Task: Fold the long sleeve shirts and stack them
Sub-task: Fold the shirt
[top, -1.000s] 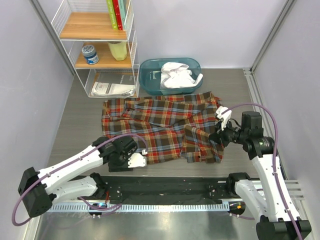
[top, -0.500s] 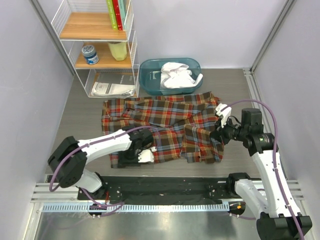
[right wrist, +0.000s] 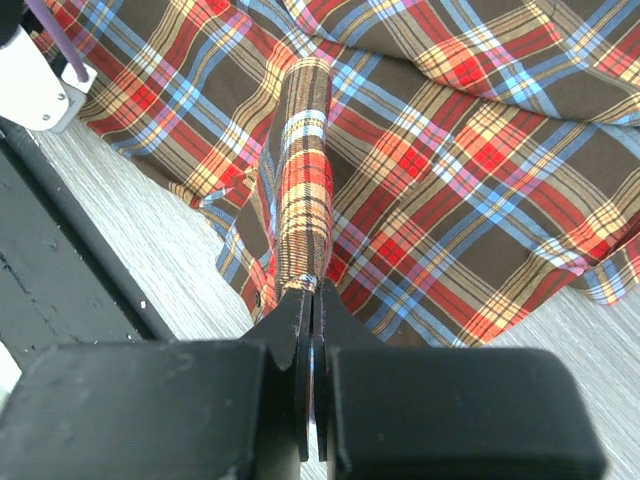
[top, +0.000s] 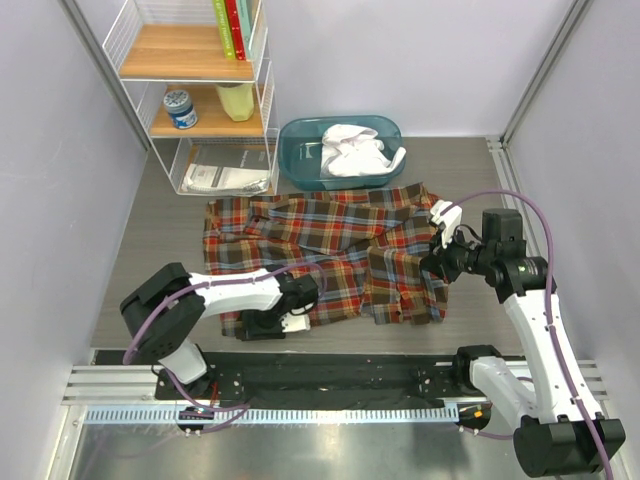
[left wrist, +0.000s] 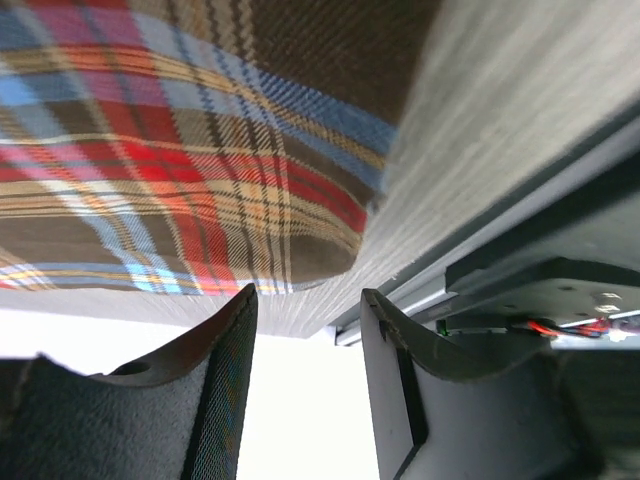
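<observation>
- While the plaid flannel shirt [top: 320, 250] lies spread across the middle of the grey tabletop [top: 160, 250], both arms reach onto it from the near edge.
- The left fingers [left wrist: 215, 390] stand apart with nothing between them. They sit low at the shirt's near-left hem, and the wrist view shows the curved hem edge just beyond their tips.
- The right fingers [right wrist: 300, 330] are pressed together on a narrow ridge of the plaid cloth, which runs up to their tips from the fabric below.
- In the overhead view this pinch is at the shirt's right side, above a folded-over panel that reaches the near-right corner.
- The rest of the plaid shirt lies flat but rumpled, its far edge just short of a teal plastic basin [top: 300, 135].
- A white shirt [top: 352, 150] sits bunched inside that basin, at the far side of the tabletop.
- A white wire shelf unit [top: 195, 90] with wooden boards stands at the far left, holding books, a jar and a yellowish container.
</observation>
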